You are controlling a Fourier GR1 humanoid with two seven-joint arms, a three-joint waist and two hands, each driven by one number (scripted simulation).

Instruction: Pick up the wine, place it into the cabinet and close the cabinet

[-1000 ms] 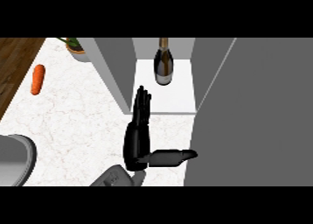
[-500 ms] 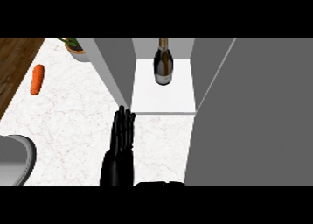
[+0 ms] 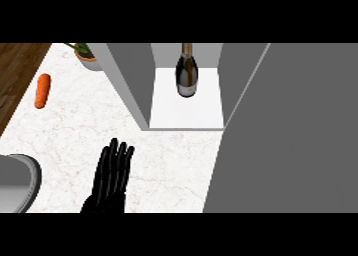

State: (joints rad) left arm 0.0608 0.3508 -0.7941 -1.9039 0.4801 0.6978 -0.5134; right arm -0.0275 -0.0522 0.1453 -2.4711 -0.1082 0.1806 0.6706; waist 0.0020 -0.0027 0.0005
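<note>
The dark wine bottle [image 3: 186, 75] stands upright inside the open cabinet, on its white shelf [image 3: 186, 112], between grey side walls. My left hand [image 3: 112, 175] lies low over the marble counter, fingers straight and pointing away from me. It is open, holds nothing, and is well short of the cabinet and to its left. A broad grey door panel [image 3: 300, 140] fills the right side of the view. My right hand does not show.
An orange carrot [image 3: 42, 91] lies on the counter at the left, beside a dark wooden strip [image 3: 8, 75]. A potted plant [image 3: 87, 56] sits at the back left. A grey round vessel [image 3: 8, 182] shows at the lower left edge.
My left hand has drawn back from the cabinet's front toward the lower edge and shifted left; the forearm has left the view. The bottle has not moved.
</note>
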